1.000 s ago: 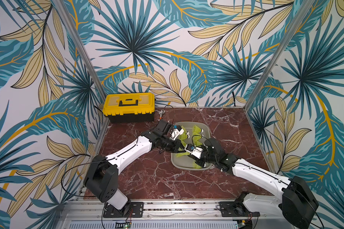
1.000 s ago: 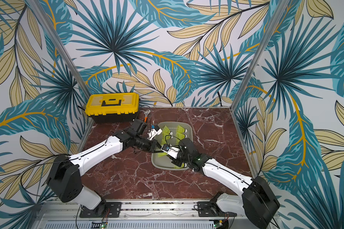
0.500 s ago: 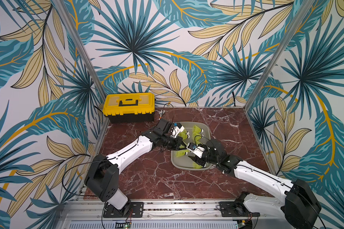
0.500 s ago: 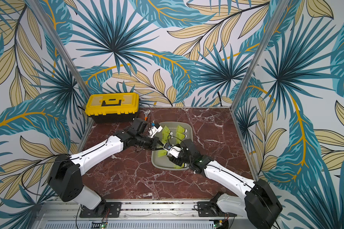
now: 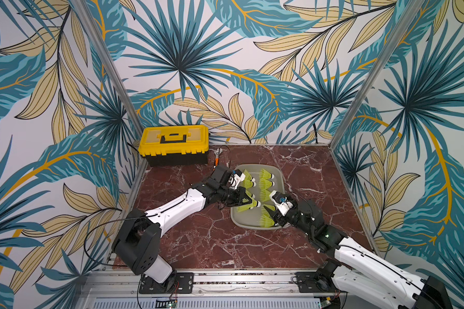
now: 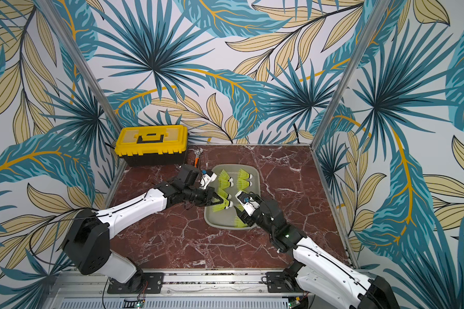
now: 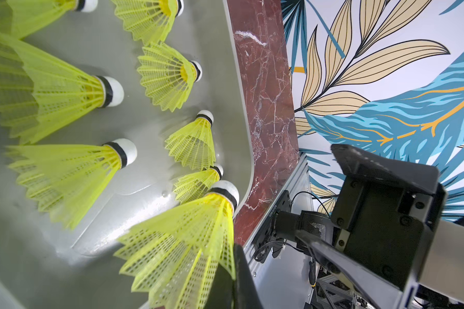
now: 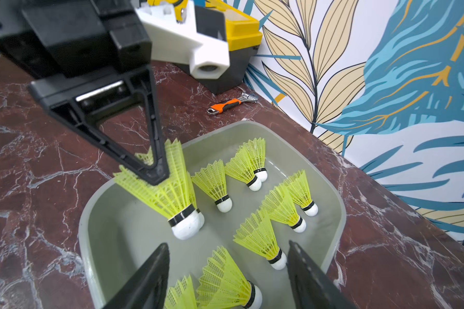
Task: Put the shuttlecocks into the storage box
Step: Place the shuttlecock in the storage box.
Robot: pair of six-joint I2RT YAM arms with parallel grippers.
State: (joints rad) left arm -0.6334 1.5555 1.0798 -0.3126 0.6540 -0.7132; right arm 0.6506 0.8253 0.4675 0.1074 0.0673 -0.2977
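The held shuttlecock (image 8: 172, 195) hangs over the lower-left part of the box (image 5: 281, 184), mid-frame in both top views, skirt clamped in my left gripper (image 8: 156, 178). The other shuttlecocks (image 8: 255, 232) lie inside; none shows on the table (image 5: 198, 240). Likely the final drop: I need only part the jaws. My right gripper (image 8: 227, 243) hangs apart, empty, over the box's lower end. Bare table rings the rim; toolbox (image 5: 174, 139) and wrench (image 8: 231, 103) sit upper left.

Shuttlecocks (image 8: 279, 203) crowd the storage box (image 8: 334, 238) floor, leaving narrow gaps. The left gripper (image 5: 248, 199) with a held shuttlecock (image 8: 172, 198) blocks the box's left rim; the right gripper (image 8: 227, 244) overhangs its near end. Marble (image 5: 311, 182) right of the box lies bare.
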